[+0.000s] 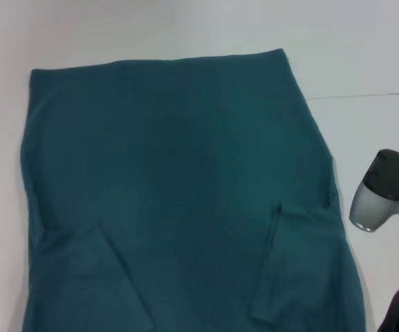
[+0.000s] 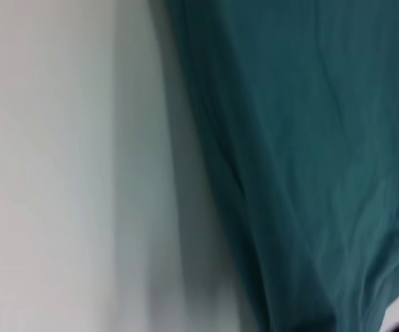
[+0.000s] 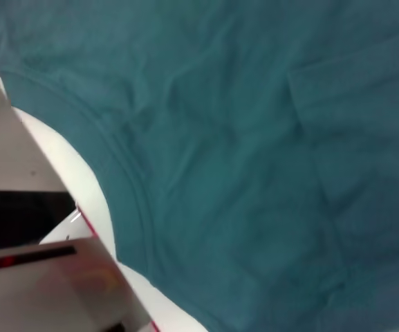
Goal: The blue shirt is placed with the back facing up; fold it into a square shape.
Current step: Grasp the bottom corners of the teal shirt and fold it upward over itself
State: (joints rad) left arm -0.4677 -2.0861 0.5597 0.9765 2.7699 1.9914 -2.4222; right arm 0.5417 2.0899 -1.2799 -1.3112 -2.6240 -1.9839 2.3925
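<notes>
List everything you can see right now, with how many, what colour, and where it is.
blue shirt: one, dark teal-blue, spread flat over most of the table, both sleeves folded inward onto the body near the robot.
table: one, white, under the shirt, with a thin seam line at the far right.
right arm: one, grey and black, just off the shirt's right edge above the table; its claw is not clearly shown.
left arm: not seen in the head view.
</notes>
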